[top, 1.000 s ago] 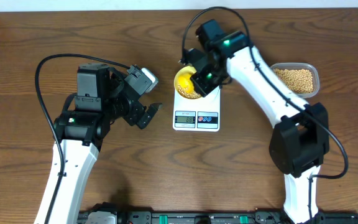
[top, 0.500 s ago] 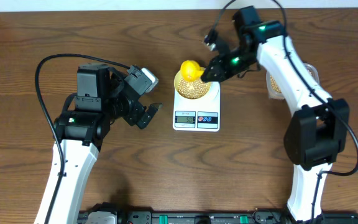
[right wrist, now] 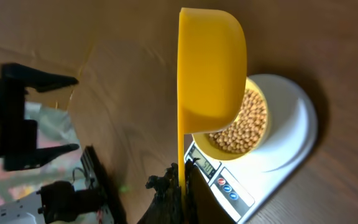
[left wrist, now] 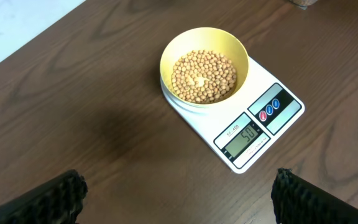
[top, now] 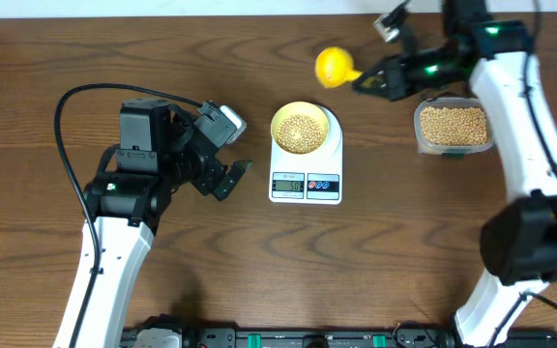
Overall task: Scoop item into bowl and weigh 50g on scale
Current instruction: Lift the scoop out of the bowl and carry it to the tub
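- The left end effector (top: 232,178) hangs over the wooden surface (top: 46,58), on the left side of the scale (top: 306,166) and apart from it. Its two dark fingers (left wrist: 48,199) stand spread wide with nothing between them.
- In the left wrist view, bare surface lies between those fingers, with the scale and bowl (top: 276,126) farther on.
- The scale lies flat near the middle of the surface, with its display (left wrist: 248,135) and three round buttons (left wrist: 270,109) on the near edge. The display reads 50.
- The pale yellow bowl sits upright on the far part of the scale's platform. It holds a layer of tan beans (top: 300,130) that covers its bottom and lies well below the rim.
- To the right of the scale and apart from it stands a clear tub (top: 419,126), which holds more of the same beans (top: 453,124).
- Farthest away, the right end effector (top: 369,81) is clamped on the handle of a yellow scoop (top: 333,67).
- The scoop is beyond the scale and to the left of the tub, and it touches neither.
- In the right wrist view the scoop shows edge-on, and its handle runs straight into the closed fingers (right wrist: 166,193). The bowl and scale lie behind it. I cannot tell whether any beans lie in the scoop.
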{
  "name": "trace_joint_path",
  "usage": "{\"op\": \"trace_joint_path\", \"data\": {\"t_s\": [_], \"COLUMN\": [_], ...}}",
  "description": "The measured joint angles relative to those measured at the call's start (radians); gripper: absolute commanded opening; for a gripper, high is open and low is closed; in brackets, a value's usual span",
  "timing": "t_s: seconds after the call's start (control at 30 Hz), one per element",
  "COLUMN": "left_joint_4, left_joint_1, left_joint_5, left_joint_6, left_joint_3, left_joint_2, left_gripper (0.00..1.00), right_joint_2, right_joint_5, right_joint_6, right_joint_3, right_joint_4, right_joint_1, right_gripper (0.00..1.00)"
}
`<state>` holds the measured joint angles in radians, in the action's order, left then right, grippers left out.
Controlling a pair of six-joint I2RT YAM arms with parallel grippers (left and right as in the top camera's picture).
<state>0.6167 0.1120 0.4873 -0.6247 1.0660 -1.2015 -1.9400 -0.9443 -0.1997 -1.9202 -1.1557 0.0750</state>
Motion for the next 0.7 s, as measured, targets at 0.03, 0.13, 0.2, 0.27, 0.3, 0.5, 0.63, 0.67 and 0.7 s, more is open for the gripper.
{"op": "trace_joint_path", "data": {"t_s": [0.03, 0.13, 0.2, 0.27, 0.3, 0.5, 0.63, 0.67, 0.7], "left_joint_4": [0.000, 0.000, 0.000, 0.000, 0.000, 0.000, 0.000, 0.000, 0.000], "left_joint_1": [0.000, 0.000, 0.000, 0.000, 0.000, 0.000, 0.000, 0.000, 0.000], "left_joint_5": [0.000, 0.000, 0.000, 0.000, 0.000, 0.000, 0.000, 0.000, 0.000], "left_joint_6": [0.000, 0.000, 0.000, 0.000, 0.000, 0.000, 0.000, 0.000, 0.000], "left_joint_3": [0.000, 0.000, 0.000, 0.000, 0.000, 0.000, 0.000, 0.000, 0.000], "left_joint_2": [0.000, 0.000, 0.000, 0.000, 0.000, 0.000, 0.000, 0.000, 0.000], "left_gripper": [0.97, 0.97, 0.97, 0.97, 0.97, 0.97, 0.97, 0.97, 0.97], "right_joint_2": [0.013, 0.053, 0.080, 0.100, 0.114, 0.169, 0.180, 0.180, 0.180], "right_joint_5": [-0.002, -0.005, -0.006, -0.006, -0.007, 0.032, 0.148, 0.188, 0.232], "right_joint_6": [0.000, 0.000, 0.000, 0.000, 0.000, 0.000, 0.000, 0.000, 0.000], "right_joint_3": [0.000, 0.000, 0.000, 0.000, 0.000, 0.000, 0.000, 0.000, 0.000], "right_joint_4": [-0.001, -0.014, -0.032, -0.046, -0.056, -0.126, -0.199, -0.217, -0.235], "right_joint_1": [-0.013, -0.061, -0.100, -0.135, -0.160, -0.289, -0.336, -0.338, -0.338], "right_gripper": [0.01, 0.01, 0.01, 0.01, 0.01, 0.01, 0.01, 0.01, 0.01]}}
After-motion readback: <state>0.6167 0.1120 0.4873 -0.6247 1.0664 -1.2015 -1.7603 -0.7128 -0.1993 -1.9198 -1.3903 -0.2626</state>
